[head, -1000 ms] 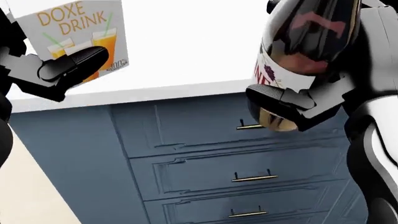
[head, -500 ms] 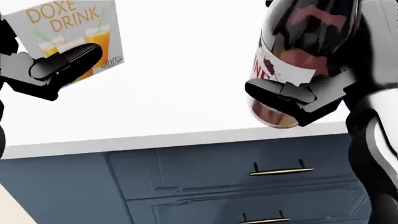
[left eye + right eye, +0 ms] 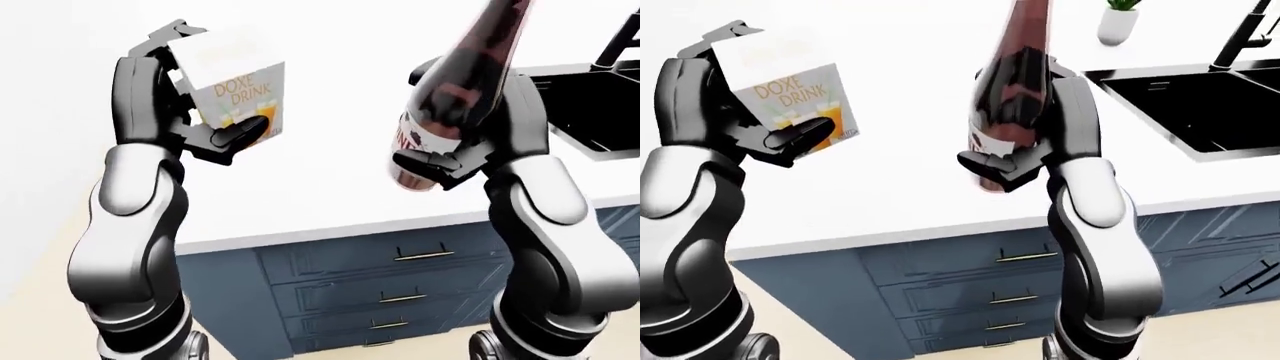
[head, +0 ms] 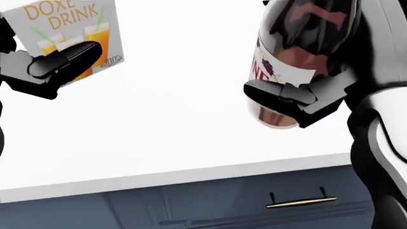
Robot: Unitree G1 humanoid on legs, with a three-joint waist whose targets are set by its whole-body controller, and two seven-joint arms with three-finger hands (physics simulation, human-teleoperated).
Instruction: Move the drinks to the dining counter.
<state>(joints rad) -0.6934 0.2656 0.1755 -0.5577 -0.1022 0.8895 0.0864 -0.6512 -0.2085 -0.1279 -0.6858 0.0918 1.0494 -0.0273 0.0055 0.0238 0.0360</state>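
Observation:
My left hand point(image 3: 205, 124) is shut on a white juice carton point(image 3: 235, 86) printed "DOXE DRINK" and holds it up at the left of the views, above the white counter point(image 3: 320, 191). My right hand point(image 3: 455, 146) is shut on a dark wine bottle point(image 3: 455, 90) with a white label, held upright and slightly tilted at the right. Both drinks hang in the air over the counter top. The carton also shows in the head view point(image 4: 70, 28), and so does the bottle point(image 4: 299, 52).
A black sink point(image 3: 1185, 101) with a black faucet point(image 3: 1240, 34) is set in the counter at the right. A small potted plant point(image 3: 1118, 19) stands at the top. Blue drawers point(image 3: 400, 277) with brass handles lie below the counter edge. Beige floor shows at the lower left.
The whole picture has shifted: the counter edge and drawers have dropped lower in the head view, so more white counter top shows. Both hands still hold their drinks.

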